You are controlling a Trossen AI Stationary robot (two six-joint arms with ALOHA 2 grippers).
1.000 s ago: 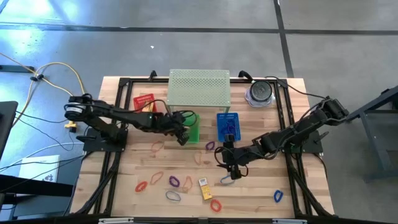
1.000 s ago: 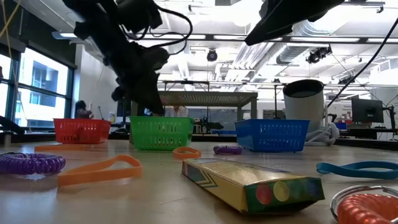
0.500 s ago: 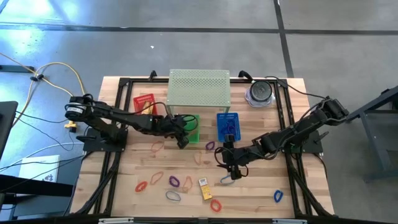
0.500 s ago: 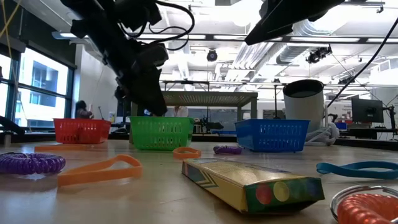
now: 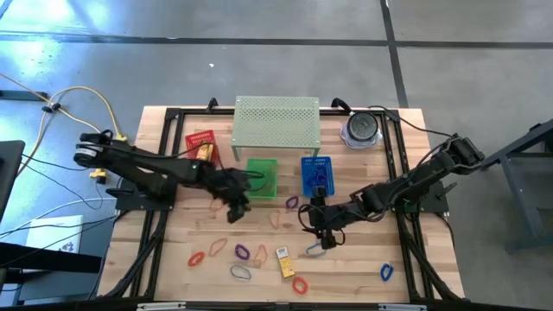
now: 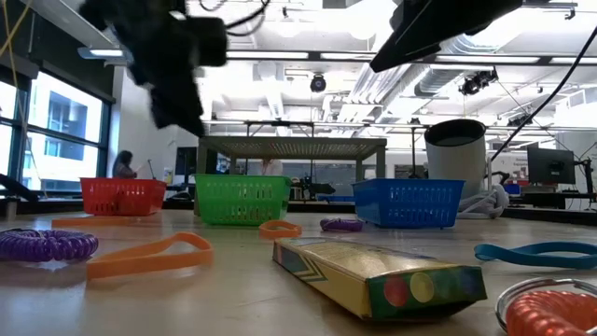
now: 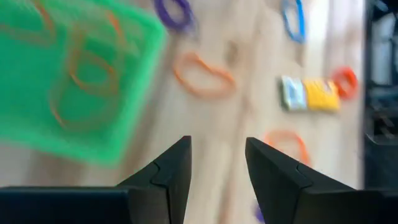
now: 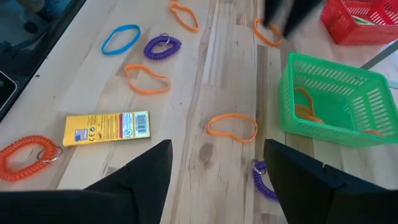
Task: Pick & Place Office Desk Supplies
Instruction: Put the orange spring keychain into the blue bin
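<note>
Small loops lie scattered on the wooden table: an orange loop, a purple coil, a blue loop and a red coil. A yellow packet lies flat among them. My left gripper is open and empty in the left wrist view. It hovers just left of the green basket, which holds orange loops. My right gripper is open above the orange loop near the table's middle.
The red basket, the blue basket and the pale green perforated shelf stand along the far side. A round grey can sits at the far right. More loops lie toward the near edge.
My left gripper has drawn back from above the green basket toward the table's left and near edge, opening on the way. The right arm has kept still.
</note>
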